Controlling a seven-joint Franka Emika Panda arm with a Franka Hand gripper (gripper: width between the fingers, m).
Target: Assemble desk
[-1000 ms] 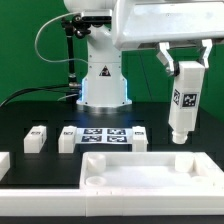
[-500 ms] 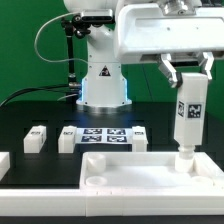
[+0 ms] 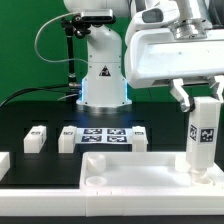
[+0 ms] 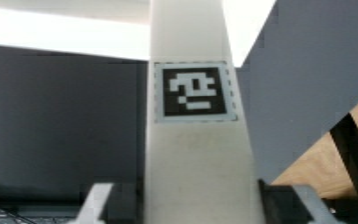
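Note:
The desk panel point(image 3: 140, 172) is a large white rimmed rectangle lying at the front of the table. My gripper point(image 3: 201, 96) is shut on a white square post leg point(image 3: 202, 138) with a black-and-white tag. I hold the leg upright, its lower end down at the panel's corner on the exterior view's right. In the wrist view the leg point(image 4: 195, 120) fills the middle, clamped between my two fingers point(image 4: 101, 203). Three more legs lie on the table, one point(image 3: 36, 138) at the exterior view's left and one point(image 3: 138, 138) at each end of the marker board.
The marker board point(image 3: 101, 137) lies flat behind the panel, with a leg at each end. The robot base point(image 3: 103, 80) stands at the back. A white block point(image 3: 4, 164) sits at the exterior view's left edge.
My gripper has moved down and toward the exterior view's right with the leg. The leg's lower end has come from above the panel down to its corner.

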